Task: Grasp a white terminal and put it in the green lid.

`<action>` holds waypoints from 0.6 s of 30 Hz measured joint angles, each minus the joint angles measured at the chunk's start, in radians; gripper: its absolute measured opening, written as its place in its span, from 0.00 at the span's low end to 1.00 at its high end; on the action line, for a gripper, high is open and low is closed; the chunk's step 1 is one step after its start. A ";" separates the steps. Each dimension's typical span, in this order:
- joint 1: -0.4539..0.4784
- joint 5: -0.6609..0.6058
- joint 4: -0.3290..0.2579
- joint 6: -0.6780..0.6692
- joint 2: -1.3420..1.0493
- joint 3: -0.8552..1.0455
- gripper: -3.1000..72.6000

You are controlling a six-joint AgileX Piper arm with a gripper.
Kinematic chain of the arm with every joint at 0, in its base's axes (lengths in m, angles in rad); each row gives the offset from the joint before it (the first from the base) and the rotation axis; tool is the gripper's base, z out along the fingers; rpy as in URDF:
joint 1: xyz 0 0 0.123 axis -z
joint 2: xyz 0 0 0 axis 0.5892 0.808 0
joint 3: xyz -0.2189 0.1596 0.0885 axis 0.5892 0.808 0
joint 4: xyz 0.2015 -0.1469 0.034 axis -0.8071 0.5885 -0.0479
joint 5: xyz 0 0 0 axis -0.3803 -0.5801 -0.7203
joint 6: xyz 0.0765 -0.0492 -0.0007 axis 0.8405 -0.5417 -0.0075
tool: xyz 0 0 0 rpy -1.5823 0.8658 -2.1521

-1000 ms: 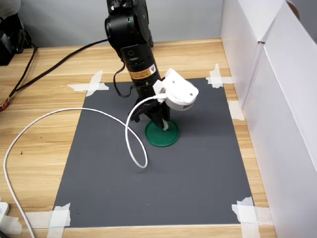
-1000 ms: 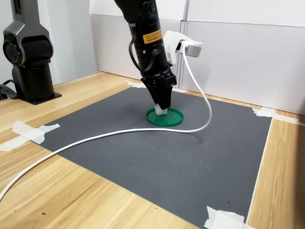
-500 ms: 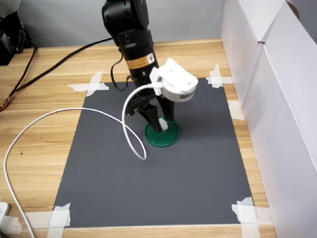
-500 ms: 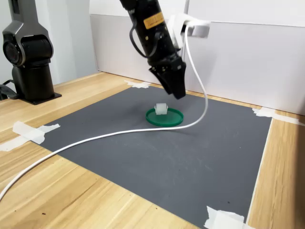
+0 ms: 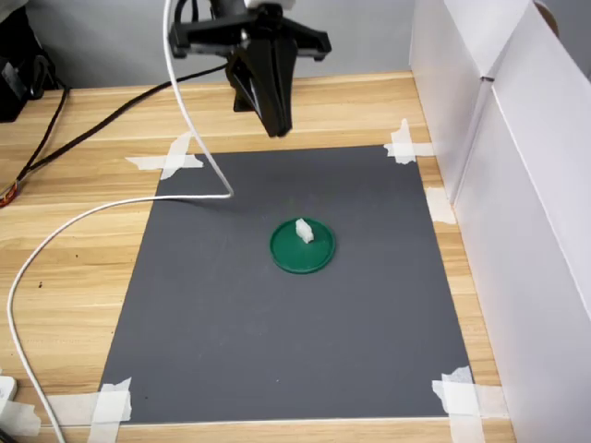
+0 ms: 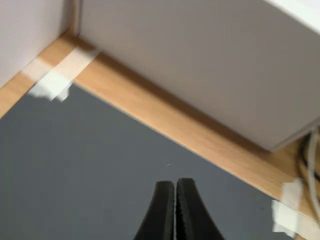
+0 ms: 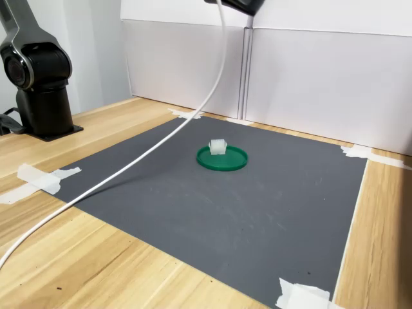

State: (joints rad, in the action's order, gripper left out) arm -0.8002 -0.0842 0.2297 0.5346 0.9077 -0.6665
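Second exterior view, near to far: the white cable [image 7: 109,182] crosses the grey mat [image 7: 257,212]; beyond it the green lid [image 7: 223,159] lies flat with the white terminal [image 7: 217,147] resting inside it, near the rim. The gripper [image 5: 276,125] hangs high above the mat, well clear of both, with the lid below and forward of the jaws. In the wrist view the jaws are pressed together, holding nothing. Judgement: placement appears complete; nothing evident remains.

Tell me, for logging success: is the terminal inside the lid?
Inside: the white terminal rests on the green lid, nothing gripping it.
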 joint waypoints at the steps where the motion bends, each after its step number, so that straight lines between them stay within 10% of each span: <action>1: 0.000 0.028 -0.013 0.000 -0.038 0.030 0.02; 10: 0.007 0.206 -0.161 0.001 -0.409 0.243 0.02; 18: 0.202 0.212 -0.394 0.014 -0.626 0.319 0.02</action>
State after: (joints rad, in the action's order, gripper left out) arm -0.5984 0.1280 -0.1640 0.5489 0.2818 -0.3477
